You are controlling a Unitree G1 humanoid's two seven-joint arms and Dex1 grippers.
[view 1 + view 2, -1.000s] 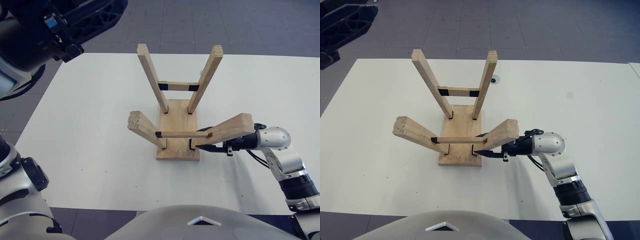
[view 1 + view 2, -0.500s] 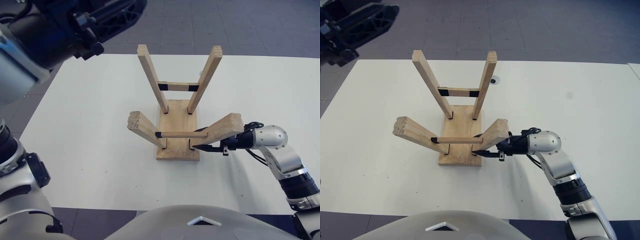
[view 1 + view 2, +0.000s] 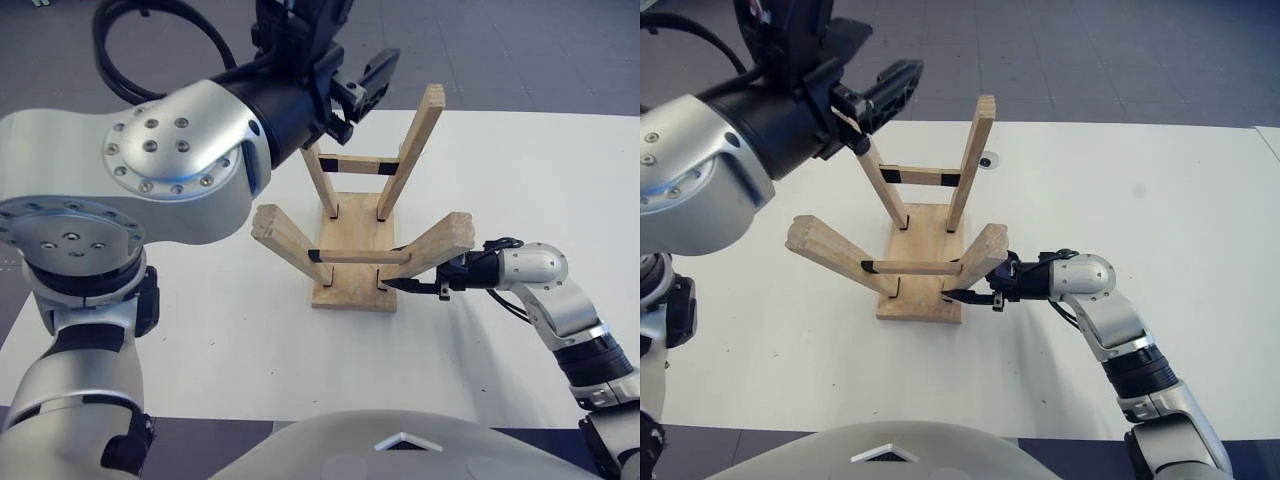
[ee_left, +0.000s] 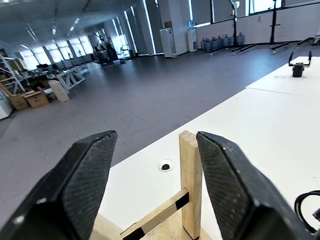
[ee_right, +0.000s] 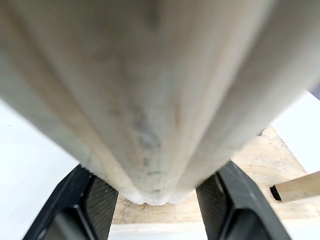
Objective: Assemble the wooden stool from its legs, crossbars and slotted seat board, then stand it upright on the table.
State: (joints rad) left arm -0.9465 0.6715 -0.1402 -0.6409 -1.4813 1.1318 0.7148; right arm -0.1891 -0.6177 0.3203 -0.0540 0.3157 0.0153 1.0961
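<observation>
The stool stands upside down, its slotted seat board (image 3: 923, 240) flat on the white table (image 3: 1160, 200) and the legs pointing up. The far pair, with the far right leg (image 3: 973, 160), is joined by a crossbar (image 3: 925, 177). The near left leg (image 3: 830, 250) and near right leg (image 3: 985, 252) splay outward, joined by a second crossbar (image 3: 910, 267). My right gripper (image 3: 975, 290) is shut on the near right leg low by the board, and the leg (image 5: 150, 90) sits between its fingers (image 5: 87, 205). My left gripper (image 3: 880, 95) hangs open above the far left leg, which the arm hides.
A small round hole (image 3: 985, 160) lies in the table just behind the far right leg. White table surface spreads wide to both sides of the stool and in front of it. Grey floor lies past the far edge.
My left arm has swung in from the upper left to above the far legs. The right gripper has pushed the near right leg inward, so it stands steeper.
</observation>
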